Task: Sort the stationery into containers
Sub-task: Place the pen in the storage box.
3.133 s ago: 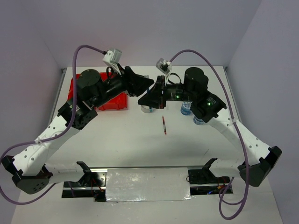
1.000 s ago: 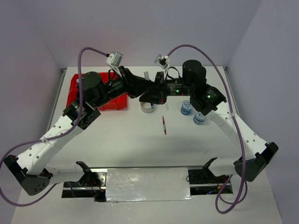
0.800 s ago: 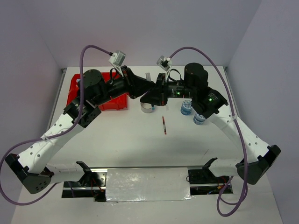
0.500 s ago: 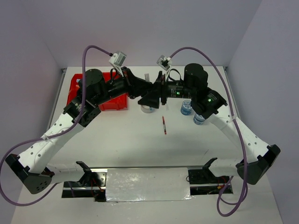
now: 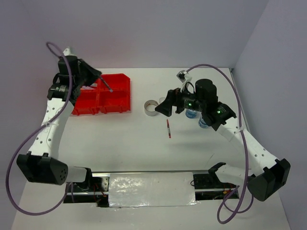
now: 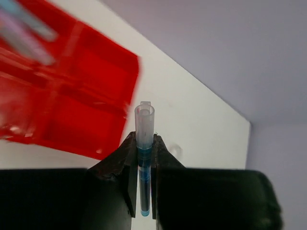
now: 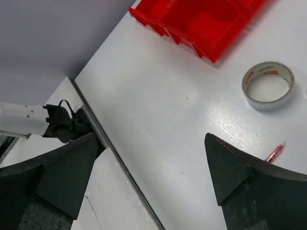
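left jaws are pinched shut on a thin blue pen (image 6: 144,158) with a clear cap, and the pen sticks straight out past the tips. in the top view that arm is reached way out to the far left and the pen hangs above the red bin block (image 5: 117,101), roughly over its far half. can't tell which compartment. the wrist cam is blurry, but a couple of short sticks (image 6: 29,28), lilac and light blue ish, are lying in one of the compartments.

right jaws are spread wide with nothing between them, hovering just right of the grey tape ring (image 5: 152,107), which lies flat on the white surface (image 5: 120,143). a thin red pen (image 5: 168,128) lies on the surface a bit nearer the arm bases, apart from the ring. two blue-white tubs (image 5: 191,114) are mostly hidden under the right arm.
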Controlling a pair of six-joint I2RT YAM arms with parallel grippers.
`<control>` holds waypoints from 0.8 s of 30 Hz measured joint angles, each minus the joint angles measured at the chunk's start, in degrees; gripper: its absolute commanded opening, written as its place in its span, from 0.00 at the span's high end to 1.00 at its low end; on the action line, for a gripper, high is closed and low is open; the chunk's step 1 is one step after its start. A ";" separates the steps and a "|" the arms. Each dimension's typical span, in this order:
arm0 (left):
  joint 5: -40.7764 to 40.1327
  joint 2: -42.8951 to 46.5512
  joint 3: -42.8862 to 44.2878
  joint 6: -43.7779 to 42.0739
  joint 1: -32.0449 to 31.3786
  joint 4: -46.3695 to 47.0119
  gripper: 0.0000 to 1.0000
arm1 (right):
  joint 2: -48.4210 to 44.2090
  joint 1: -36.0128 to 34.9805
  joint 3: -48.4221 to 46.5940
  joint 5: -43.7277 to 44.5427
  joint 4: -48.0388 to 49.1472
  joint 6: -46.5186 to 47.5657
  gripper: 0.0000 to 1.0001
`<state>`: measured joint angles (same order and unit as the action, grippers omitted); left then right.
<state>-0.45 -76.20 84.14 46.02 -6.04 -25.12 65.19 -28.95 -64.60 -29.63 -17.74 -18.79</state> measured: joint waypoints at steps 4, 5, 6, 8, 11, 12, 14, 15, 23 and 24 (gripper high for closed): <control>-1.38 -4.15 -4.70 5.62 12.37 1.18 1.00 | -3.45 0.00 2.54 2.03 -0.57 0.02 0.00; -1.60 -5.53 -5.86 6.97 14.67 1.55 1.00 | -4.61 0.00 3.23 2.10 -0.63 0.02 0.00; -1.81 -6.95 -6.60 8.24 16.17 1.73 1.00 | -5.57 0.00 3.65 2.23 -0.74 0.02 0.00; -1.84 -9.75 -7.17 10.21 17.81 2.99 1.00 | -7.13 0.00 4.55 2.19 -0.66 0.02 0.00; -2.75 -12.61 -7.30 13.31 18.21 5.05 1.00 | -8.31 0.00 6.19 1.70 -0.22 -0.04 0.00; -3.30 -13.03 -7.37 14.32 18.25 5.64 1.00 | -8.41 0.00 6.82 1.51 -0.20 -0.13 0.00; -4.66 -13.25 -7.82 15.74 18.38 6.95 1.00 | -8.39 0.00 7.76 1.20 -0.28 -0.33 0.00; -5.35 -13.25 -8.17 16.09 18.43 7.65 1.00 | -8.39 0.00 8.15 1.05 -0.42 -0.46 0.00; -7.87 -15.54 -12.63 17.16 21.00 14.51 0.98 | -8.33 0.00 8.57 -0.24 -0.63 -0.61 0.00; -7.98 -16.17 -13.40 17.09 21.33 15.67 0.96 | -8.28 0.00 8.57 -0.37 -0.79 -0.61 0.00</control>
<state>-8.43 -92.38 70.74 63.11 15.29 -9.45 56.90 -28.95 -56.03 -30.00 -18.52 -19.40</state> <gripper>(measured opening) 0.206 0.994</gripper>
